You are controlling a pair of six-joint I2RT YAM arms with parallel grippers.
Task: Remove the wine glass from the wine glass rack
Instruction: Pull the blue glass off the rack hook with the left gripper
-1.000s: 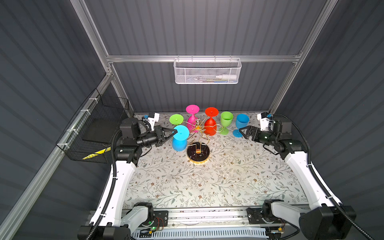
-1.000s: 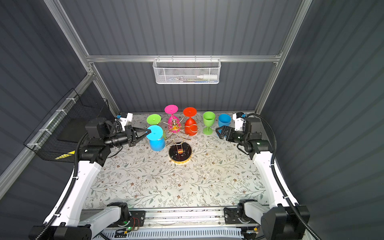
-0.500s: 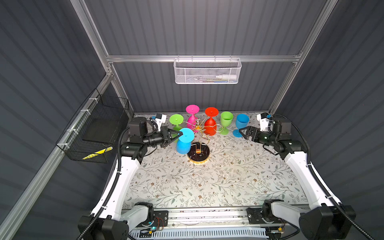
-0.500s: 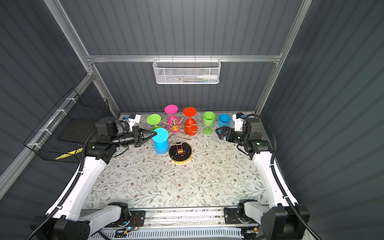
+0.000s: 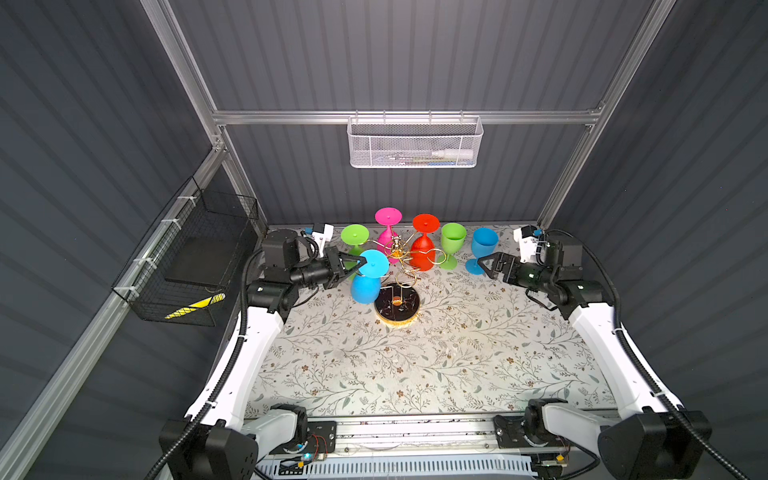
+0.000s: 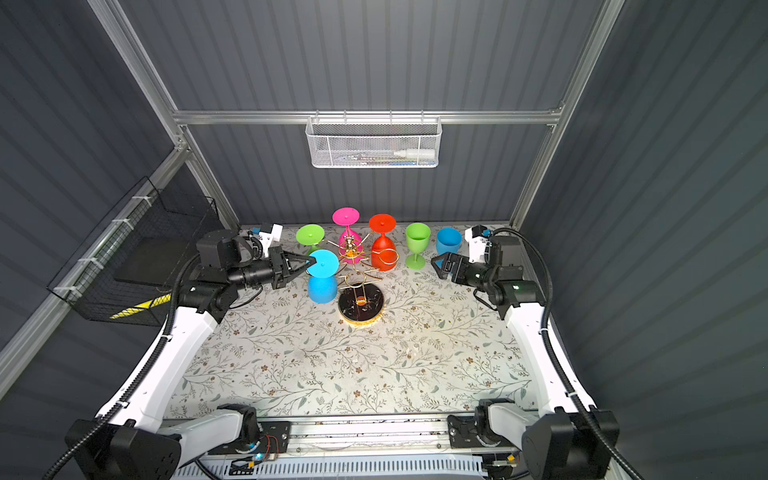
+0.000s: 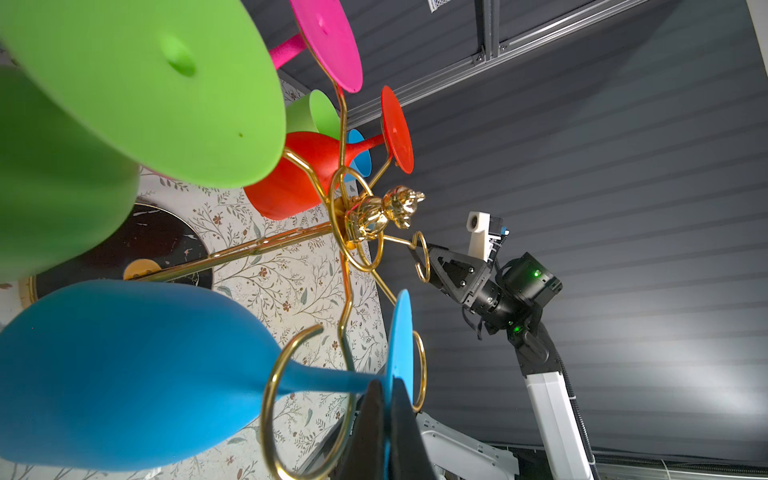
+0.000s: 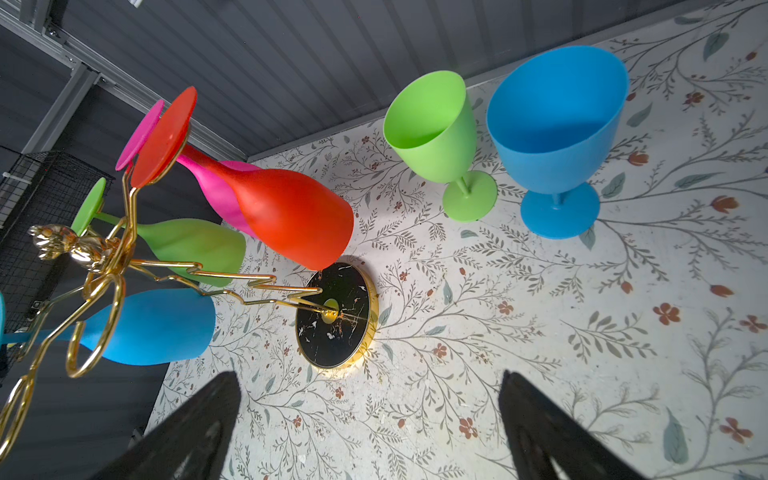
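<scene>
The gold wire wine glass rack [image 5: 397, 305] [image 6: 360, 305] stands on its black round base at the table's middle back. My left gripper [image 5: 362, 262] [image 7: 388, 399] is shut on the foot disc of an upside-down blue wine glass [image 5: 365, 284] [image 6: 322, 286] [image 7: 124, 374] at the rack's left side. Its stem lies at an open gold loop [image 7: 272, 399] of the rack. Green [image 5: 354, 236], pink [image 5: 388, 224] and red [image 5: 424, 249] glasses hang upside down on the rack. To the right, my right gripper [image 5: 485, 268] [image 8: 365, 419] is open and empty above the table.
An upright green glass [image 5: 452, 241] and an upright blue glass [image 5: 484, 245] stand at the back right, just beside my right gripper. A white mesh basket [image 5: 413, 143] hangs on the back wall. A black wire basket [image 5: 199, 257] hangs on the left wall.
My left arm has reached further right, carrying the blue glass a little closer to the rack's post. The right arm has not moved.
</scene>
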